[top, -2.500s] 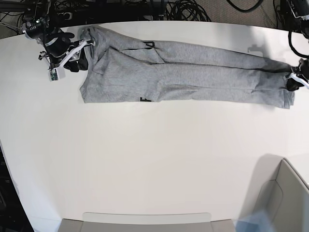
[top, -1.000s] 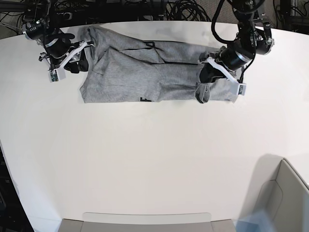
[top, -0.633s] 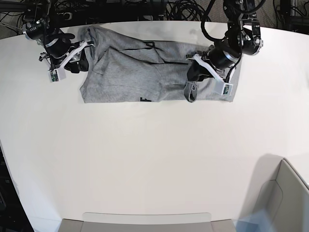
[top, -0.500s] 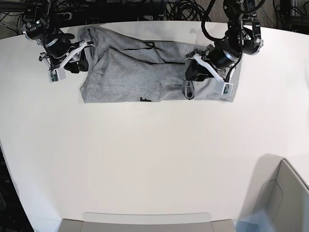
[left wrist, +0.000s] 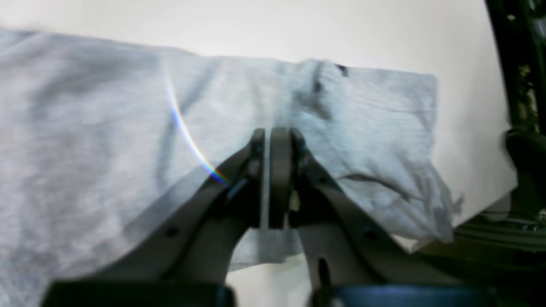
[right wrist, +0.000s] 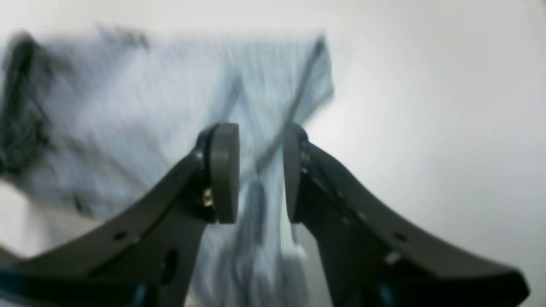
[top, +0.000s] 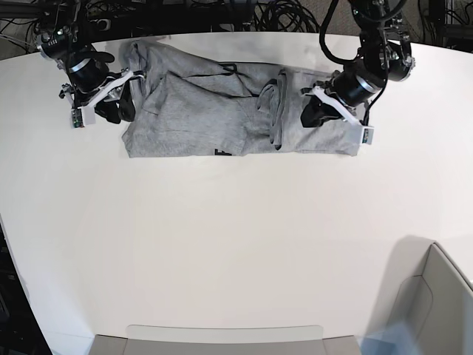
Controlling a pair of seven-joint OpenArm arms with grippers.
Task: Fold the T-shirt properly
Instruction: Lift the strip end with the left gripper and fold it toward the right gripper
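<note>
The heather-grey T-shirt [top: 199, 118] lies as a long band at the back of the white table [top: 236, 237], its right end doubled over, with a loose flap [top: 275, 111] resting near the middle. My left gripper [top: 310, 112] hovers over the shirt's right part. In the left wrist view the left gripper [left wrist: 266, 140] is shut above the cloth [left wrist: 106, 128], with nothing seen held in it. My right gripper [top: 124, 90] is at the shirt's left end. In the blurred right wrist view the right gripper [right wrist: 258, 170] is open, with the cloth [right wrist: 149, 106] beyond and below the gap.
A grey bin [top: 436, 296] stands at the front right and a grey tray edge [top: 222, 339] at the front. Black cables [top: 281, 15] lie behind the table's back edge.
My left gripper carried the shirt's right end leftward over the body, dropped it as a flap near the middle and drew back right. My right gripper shifted slightly off the left end.
</note>
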